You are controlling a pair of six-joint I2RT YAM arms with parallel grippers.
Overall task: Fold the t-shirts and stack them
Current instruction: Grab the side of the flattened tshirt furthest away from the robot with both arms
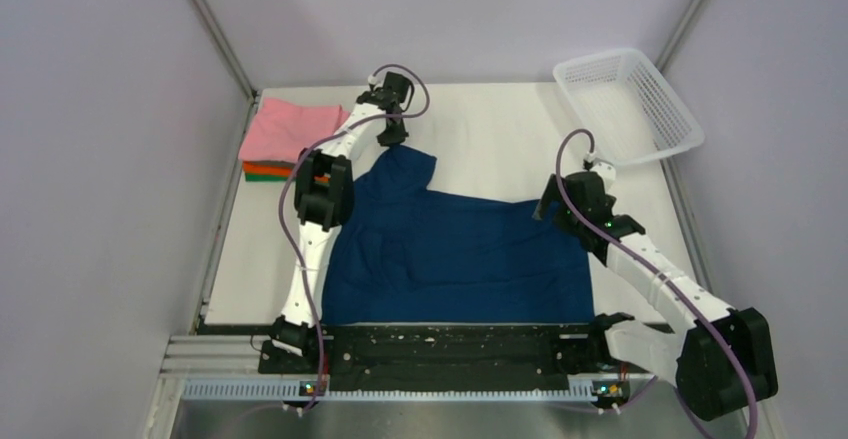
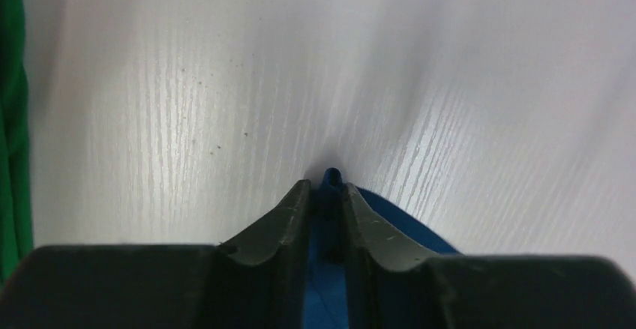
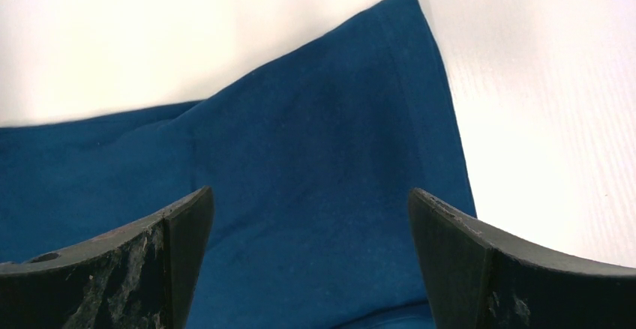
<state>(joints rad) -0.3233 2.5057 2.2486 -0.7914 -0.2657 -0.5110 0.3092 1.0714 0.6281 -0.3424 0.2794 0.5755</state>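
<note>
The navy blue t-shirt [image 1: 455, 254] lies spread on the white table, print not visible. My left gripper [image 1: 392, 139] is shut on the shirt's far left corner; in the left wrist view the fingers [image 2: 289, 216] pinch a fold of blue cloth [image 2: 330, 194]. My right gripper [image 1: 550, 202] is open and empty just above the shirt's far right corner; in the right wrist view the blue cloth [image 3: 315, 179] lies between the spread fingers [image 3: 180, 231]. A folded stack with a pink shirt [image 1: 290, 129] on top of orange and green ones [image 1: 268, 172] sits at the far left.
A white plastic mesh basket [image 1: 625, 104] stands tilted at the far right corner. Grey walls enclose the table on three sides. A black rail [image 1: 450, 344] runs along the near edge. A green edge [image 2: 11, 119] shows at the left of the left wrist view.
</note>
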